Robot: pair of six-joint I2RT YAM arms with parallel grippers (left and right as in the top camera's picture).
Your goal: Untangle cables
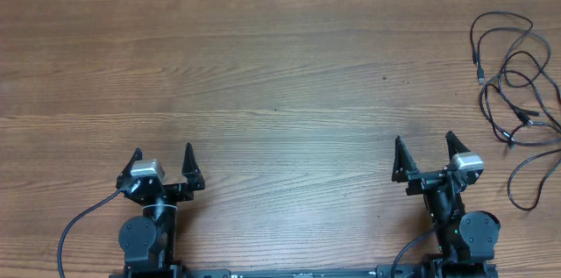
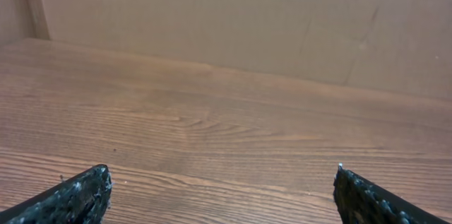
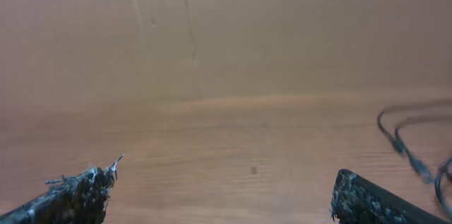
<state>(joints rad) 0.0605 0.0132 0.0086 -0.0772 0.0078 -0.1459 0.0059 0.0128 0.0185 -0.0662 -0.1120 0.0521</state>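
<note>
Both grippers released along the bottom edge, cables loose at the far right.

At the lower left of the overhead view we see the left gripper point(image 1: 163, 153), its jaws spread wide and gripping nothing, over the wooden table point(image 1: 280, 67). In its wrist view the two dark fingertips point(image 2: 83, 194) sit in the bottom corners, with wood grain between them and a brown back panel point(image 2: 247, 19) across the top. At the lower right of the overhead view we find the right gripper point(image 1: 423, 142), likewise spread wide and empty. The cables point(image 1: 524, 117) lie on the table along the right edge of the frame, from the upper right down to the lower right. They are thin black cords in loose, overlapping loops, well apart from both grippers and nearer the right one. In the right wrist view we see part of them at the right edge.
</note>
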